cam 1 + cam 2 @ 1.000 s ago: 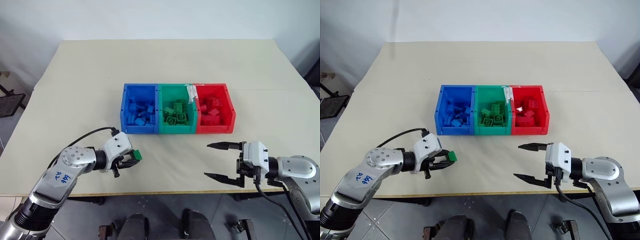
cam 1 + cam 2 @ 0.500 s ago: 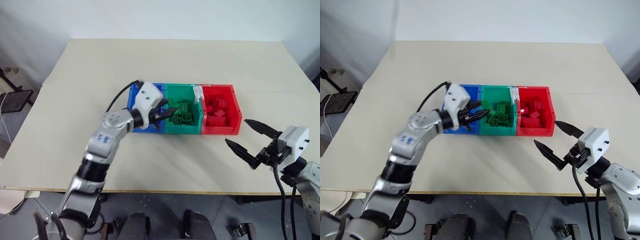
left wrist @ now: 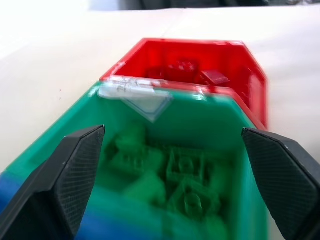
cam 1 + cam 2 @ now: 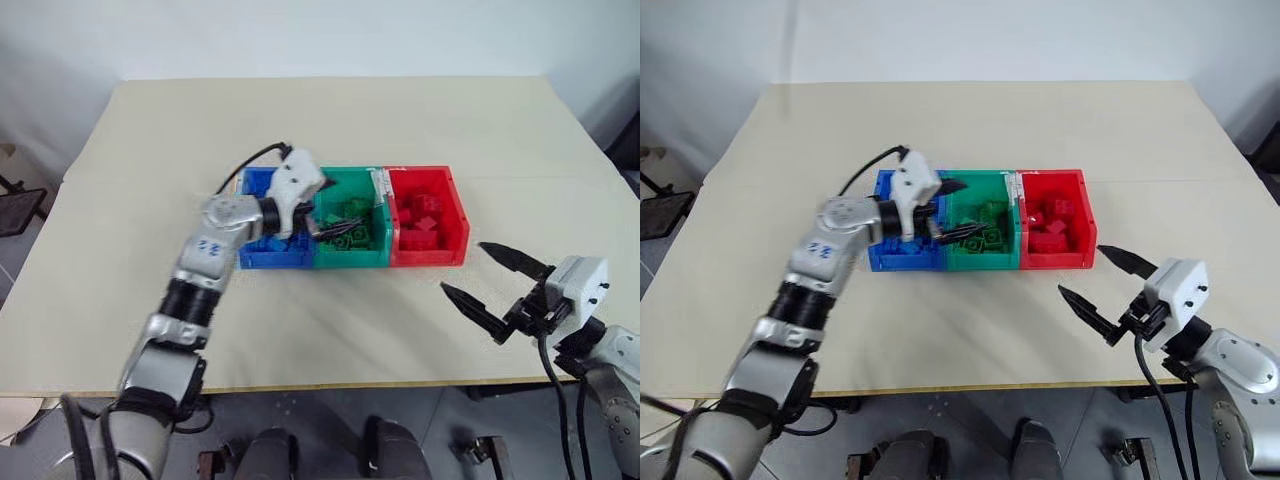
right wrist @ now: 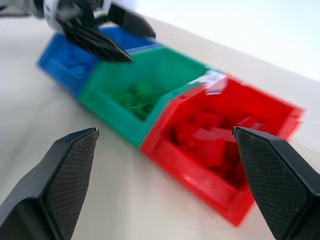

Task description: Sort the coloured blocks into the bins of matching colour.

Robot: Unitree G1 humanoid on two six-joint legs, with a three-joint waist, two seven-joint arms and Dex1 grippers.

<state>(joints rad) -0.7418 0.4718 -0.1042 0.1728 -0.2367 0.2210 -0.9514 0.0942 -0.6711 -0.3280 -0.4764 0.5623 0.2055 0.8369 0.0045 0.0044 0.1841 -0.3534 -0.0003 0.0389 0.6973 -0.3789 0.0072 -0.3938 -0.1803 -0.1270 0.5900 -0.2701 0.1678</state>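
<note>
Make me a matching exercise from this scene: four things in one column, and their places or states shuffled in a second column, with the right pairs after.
Things:
1. left gripper
2. right gripper
3. blue bin
4. red bin

Places or states:
A. end of the row on the robot's right
B. open over the table, in front of the bins and off to the right
C. open above the green bin
D. end of the row on the robot's left

Pairs: 1-C, 2-B, 3-D, 4-A
</note>
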